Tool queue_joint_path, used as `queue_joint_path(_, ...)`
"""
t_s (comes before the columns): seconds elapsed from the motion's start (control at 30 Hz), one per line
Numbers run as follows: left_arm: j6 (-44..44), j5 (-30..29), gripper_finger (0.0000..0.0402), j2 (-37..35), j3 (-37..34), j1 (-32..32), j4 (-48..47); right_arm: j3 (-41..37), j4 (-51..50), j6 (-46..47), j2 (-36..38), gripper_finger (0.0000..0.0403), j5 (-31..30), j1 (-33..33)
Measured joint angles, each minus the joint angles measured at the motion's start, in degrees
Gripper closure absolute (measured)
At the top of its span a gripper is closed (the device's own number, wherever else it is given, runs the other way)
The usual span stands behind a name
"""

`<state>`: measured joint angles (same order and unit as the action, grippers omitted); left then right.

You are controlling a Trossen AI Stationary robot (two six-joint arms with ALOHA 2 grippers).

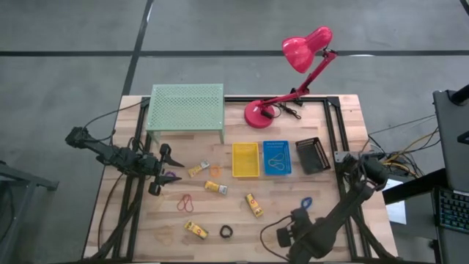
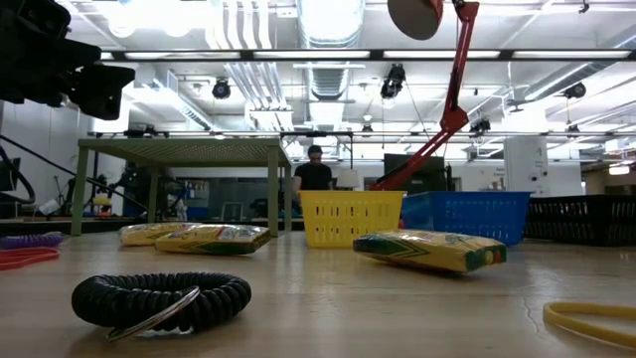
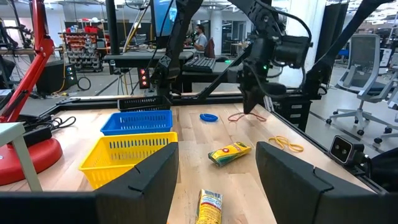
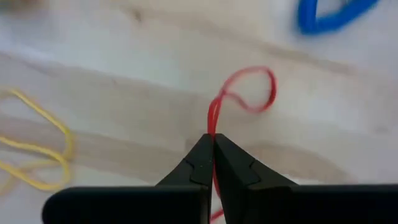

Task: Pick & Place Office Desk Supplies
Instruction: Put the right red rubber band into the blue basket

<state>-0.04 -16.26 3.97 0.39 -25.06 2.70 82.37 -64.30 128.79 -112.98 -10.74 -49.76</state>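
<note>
My right gripper (image 4: 213,138) points down at the table's near right and is shut on a thin red rubber band (image 4: 249,87); the left wrist view shows it too (image 3: 252,107). A blue ring (image 1: 305,202) lies just beyond it and a yellow rubber band (image 3: 286,144) beside it. Yellow packets (image 1: 254,204) (image 1: 215,188), a red band (image 1: 187,203), a purple ring (image 1: 170,176) and a black coil ring (image 1: 226,232) lie flat on the wood. My left gripper (image 1: 163,169) waits open and level at the left, touching nothing. My right gripper pinches the red rubber band at its fingertips, the loop's two strands pressed together (image 4: 212,124). The fingers come from above, pointing steeply down. The free loop (image 4: 264,84) curls out beyond the tips; in the left wrist view its end (image 3: 239,116) hangs at the tabletop.
Yellow (image 1: 245,159), blue (image 1: 277,157) and black (image 1: 312,155) trays stand in a row right of centre. A pale green mesh shelf (image 1: 186,108) and a pink-red lamp (image 1: 261,112) stand along the far edge. A person (image 2: 314,171) stands in the room beyond.
</note>
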Motion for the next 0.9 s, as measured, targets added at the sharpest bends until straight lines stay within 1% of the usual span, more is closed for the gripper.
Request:
queue_joint_path(0.2, -0.01, 0.01, 0.0183, 0.00, -0.01, 0.02, -0.02, 0.02, -7.14, -0.27, 4.57, 0.0394, -12.62, 0.00)
queue_joint_path(0.3, 0.01, 0.00, 0.0183, 0.00, 0.00, 0.02, -0.01, 0.00, -12.49, -0.49, 5.72, 0.0394, -19.13, 0.15)
queue_joint_path(0.43, 0.00, -0.01, 0.0183, 0.00, -0.01, 0.02, -0.02, 0.00, -17.20, -0.62, 6.26, 0.0394, -27.64, 1.04)
queue_joint_path(0.53, 0.01, 0.01, 0.0183, 0.00, 0.01, 0.02, -0.02, 0.00, -19.92, -3.34, 6.70, 0.0394, -32.45, 2.44)
queue_joint_path(0.7, 0.00, -0.01, 0.0183, 0.00, 0.00, 0.02, -0.02, -0.02, -25.75, -4.77, 7.10, 0.0394, -38.19, 6.13)
queue_joint_path(0.77, 0.01, 0.01, 0.0183, 0.00, -0.01, 0.02, -0.02, -0.16, -25.69, -6.33, 7.68, 0.0394, -38.84, 8.26)
queue_joint_path(0.9, 0.01, 0.00, 0.0183, 0.00, -0.01, 0.02, -0.01, -1.29, -25.72, -12.52, 9.97, 0.0394, -39.00, 12.39)
